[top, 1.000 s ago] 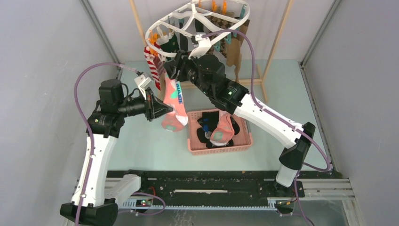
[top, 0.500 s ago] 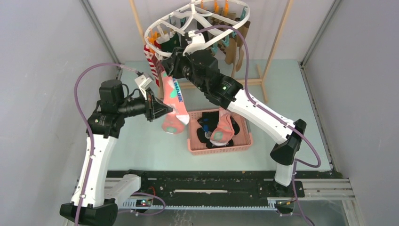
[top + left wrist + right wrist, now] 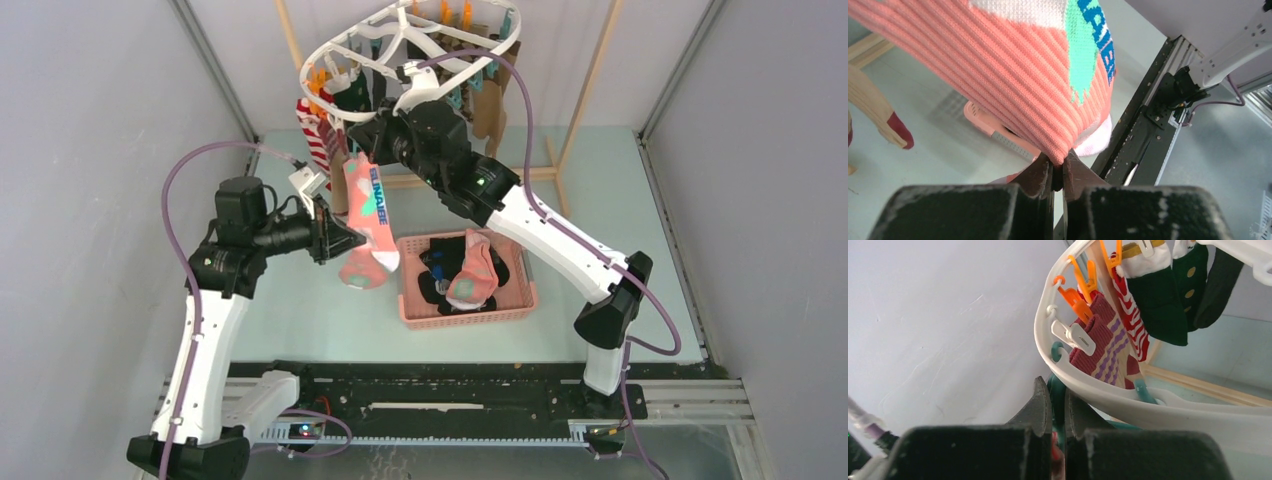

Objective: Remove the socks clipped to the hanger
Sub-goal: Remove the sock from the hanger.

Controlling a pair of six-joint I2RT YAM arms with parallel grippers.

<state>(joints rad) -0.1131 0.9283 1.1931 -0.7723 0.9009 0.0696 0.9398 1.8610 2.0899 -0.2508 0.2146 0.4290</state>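
The pink sock (image 3: pixel 368 205) bears a teal patch and blue letters. The hanger (image 3: pixel 1148 407) is white, with orange clothespins (image 3: pixel 1075 290) and a teal clothespin (image 3: pixel 1057 390). Far left are a red-and-white striped sock (image 3: pixel 1130 315) and a maroon sock (image 3: pixel 1098 335) with purple stripes.

- The only writing in view is one line of blue capital letters (image 3: pixel 377 194) on the pink sock (image 3: pixel 365 215). In the top view it runs down the sock's leg along the 3 o'clock edge, just beside a teal patch (image 3: pixel 369 203).
- From above the letters are too small to spell out with any certainty.
- In the left wrist view the same line of letters (image 3: pixel 1099 37) sits at 1 o'clock in the frame. It is tilted and cut off by the upper edge, so only part of the line shows and no whole word can be read.
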